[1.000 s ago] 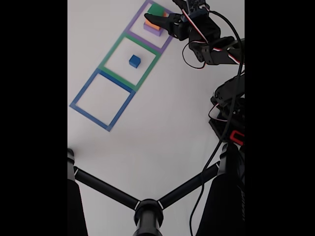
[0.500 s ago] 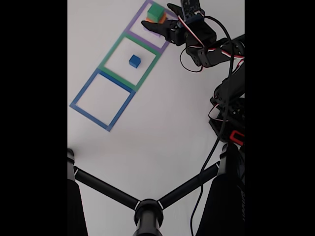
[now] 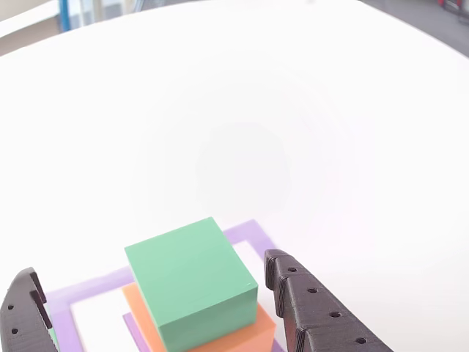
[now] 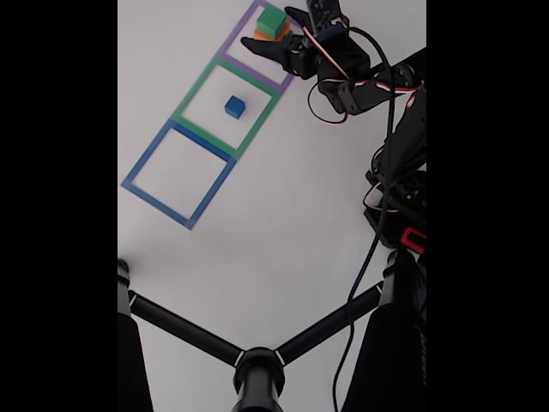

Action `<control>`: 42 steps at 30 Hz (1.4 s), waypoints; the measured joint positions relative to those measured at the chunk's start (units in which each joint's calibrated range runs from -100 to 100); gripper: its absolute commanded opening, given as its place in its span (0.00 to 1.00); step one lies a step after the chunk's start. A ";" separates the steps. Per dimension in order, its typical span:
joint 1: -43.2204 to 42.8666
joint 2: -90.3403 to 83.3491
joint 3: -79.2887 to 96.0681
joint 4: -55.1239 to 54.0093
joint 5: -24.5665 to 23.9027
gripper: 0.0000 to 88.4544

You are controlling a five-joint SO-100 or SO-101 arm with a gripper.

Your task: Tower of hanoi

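Observation:
A green cube [image 4: 270,17] tops an orange block [image 4: 260,35] inside the purple tape square [image 4: 236,62] at the top of the fixed view. My gripper [image 4: 271,29] is open there, one finger on each side of the stack. In the other view the green cube [image 3: 192,282] sits on the orange block [image 3: 245,336], with a purple layer just showing beneath, and my gripper [image 3: 150,268] straddles it, its black fingers [image 3: 315,312] apart from the cube. A small blue cube [image 4: 234,106] lies inside the green tape square [image 4: 196,88]. Nothing lies in the blue tape square [image 4: 146,154].
The three tape squares run diagonally across the white table. My arm's base and cables [image 4: 399,197] stand at the right of the fixed view. Black tripod legs [image 4: 257,369] cross the foreground.
My gripper has shifted down and left in the fixed view and its fingers are still spread, so that they flank the green cube. The blocks have not moved.

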 measured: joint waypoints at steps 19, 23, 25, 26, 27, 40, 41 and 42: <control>-1.39 2.87 -1.57 -0.16 0.00 0.23; -1.64 2.87 -1.57 -0.16 0.00 0.19; -1.72 2.87 -1.57 -0.16 0.00 0.17; -1.80 2.87 -1.57 -0.16 0.00 0.17; -1.88 2.87 -1.57 -0.16 0.00 0.16; -1.88 2.87 -1.57 -0.16 0.00 0.10; -1.96 2.87 -1.57 -0.16 0.00 0.10; -1.96 2.87 -1.57 -0.16 0.00 0.10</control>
